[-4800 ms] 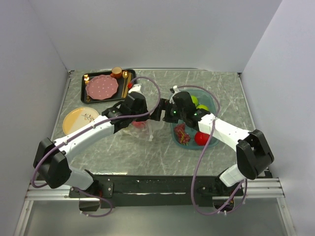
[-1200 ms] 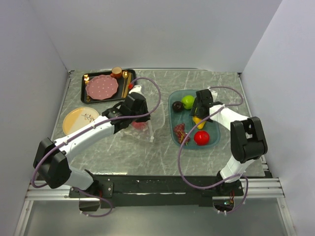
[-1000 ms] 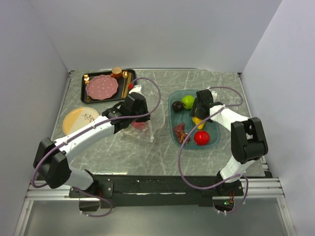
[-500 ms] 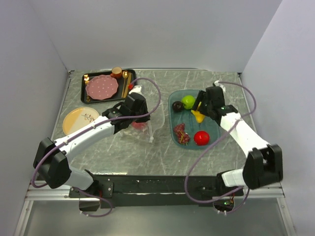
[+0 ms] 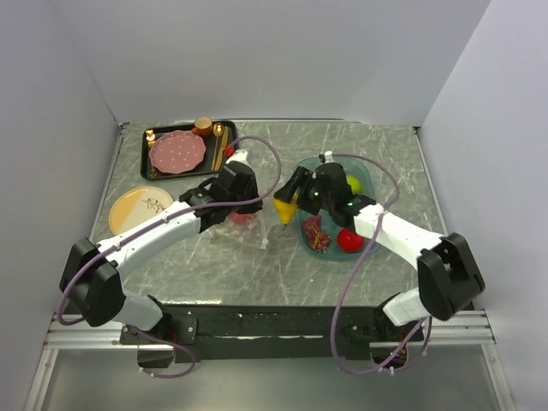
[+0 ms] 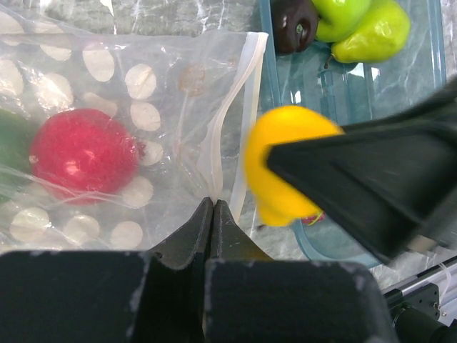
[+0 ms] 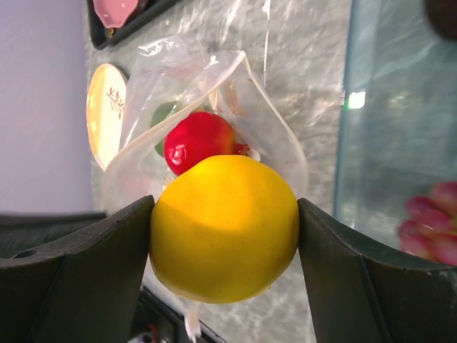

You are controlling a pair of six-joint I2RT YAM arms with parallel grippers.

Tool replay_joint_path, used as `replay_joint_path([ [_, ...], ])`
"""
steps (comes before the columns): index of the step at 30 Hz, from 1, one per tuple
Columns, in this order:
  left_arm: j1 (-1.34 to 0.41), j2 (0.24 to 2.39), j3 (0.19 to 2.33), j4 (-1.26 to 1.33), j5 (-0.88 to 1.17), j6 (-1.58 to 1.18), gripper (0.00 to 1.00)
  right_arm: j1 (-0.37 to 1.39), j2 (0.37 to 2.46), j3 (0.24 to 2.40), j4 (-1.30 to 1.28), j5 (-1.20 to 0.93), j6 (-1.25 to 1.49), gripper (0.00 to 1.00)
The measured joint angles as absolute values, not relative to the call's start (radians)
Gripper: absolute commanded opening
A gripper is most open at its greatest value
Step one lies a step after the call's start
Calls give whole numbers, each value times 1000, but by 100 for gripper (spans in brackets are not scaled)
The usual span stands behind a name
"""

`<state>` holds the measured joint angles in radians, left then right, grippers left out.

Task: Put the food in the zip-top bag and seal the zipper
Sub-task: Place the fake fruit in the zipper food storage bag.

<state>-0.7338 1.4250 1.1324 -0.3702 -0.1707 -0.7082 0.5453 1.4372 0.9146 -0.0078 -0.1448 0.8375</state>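
R fingers [image 7: 86, 271] squeeze 1 round, smooth yellow fruit [image 7: 223, 229], just by the open mouth of the clear crinkly bag [image 6: 164, 57]. L fingers [image 6: 182, 239] pinch tight on the bag's edge, by the white zipper [image 6: 231, 107]. In the bag: 1 red ball [image 6: 82, 153]. The teal tray [image 6: 371, 93] beside it has 1 dark ball [image 6: 293, 25], 2 green fruits [image 6: 343, 14].

bright, even light | soft shadows | glare on zip-top bag [image 6: 164, 107] | wrist-view foreground blurred
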Motion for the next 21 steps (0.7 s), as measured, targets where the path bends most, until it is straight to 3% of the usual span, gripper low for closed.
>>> replay_joint_path([
  [9,-734,1425,1132,-359,-165,-712,1,570,1607,975,138,-224,940,48],
  [11,-733,1425,1132,-355,-163,-712,1,575,1626,985,168,-232,956,57],
  [13,-733,1425,1132,-355,-162,-712,1,577,1630,990,171,-241,964,74],
  [15,-733,1425,1132,-355,-163,-711,1,578,1647,1024,153,-255,960,76],
  [16,-733,1424,1132,-355,-163,-711,1,578,1661,1045,149,-262,955,93],
  [21,-731,1424,1132,-356,-163,-712,1,578,1672,1053,142,-274,934,98],
])
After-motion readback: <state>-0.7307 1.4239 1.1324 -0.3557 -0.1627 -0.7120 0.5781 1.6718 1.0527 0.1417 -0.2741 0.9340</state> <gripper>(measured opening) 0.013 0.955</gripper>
